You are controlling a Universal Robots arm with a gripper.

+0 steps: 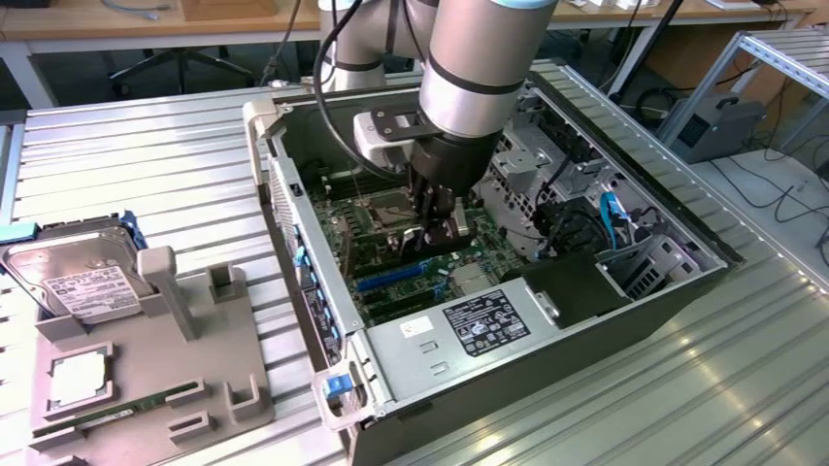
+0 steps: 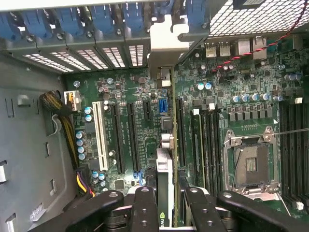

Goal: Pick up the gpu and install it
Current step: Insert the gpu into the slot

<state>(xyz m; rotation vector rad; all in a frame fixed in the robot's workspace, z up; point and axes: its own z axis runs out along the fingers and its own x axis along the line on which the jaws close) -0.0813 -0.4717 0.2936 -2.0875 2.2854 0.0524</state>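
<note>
The gpu (image 2: 165, 179) stands on edge between my fingers (image 2: 145, 208), seen as a thin strip running across the motherboard (image 2: 130, 96). Its silver bracket (image 2: 166, 48) reaches the rear slot openings under the blue latches (image 2: 104, 19). My gripper (image 2: 169, 210) is shut on the gpu. In the exterior view the gripper (image 1: 438, 231) hangs low inside the open computer case (image 1: 518, 379), just over the board, with the dark gpu (image 1: 412, 243) below it. Whether the card's edge sits in a slot I cannot tell.
Black expansion slots (image 2: 118, 140) and a white slot (image 2: 99, 130) lie beside the card; the CPU socket (image 2: 251, 164) is on its other side. The power supply (image 1: 486, 320) fills the case's near end. A grey holder (image 1: 143, 369) at the exterior view's left carries a hard drive (image 1: 78, 282) and RAM stick (image 1: 116, 408).
</note>
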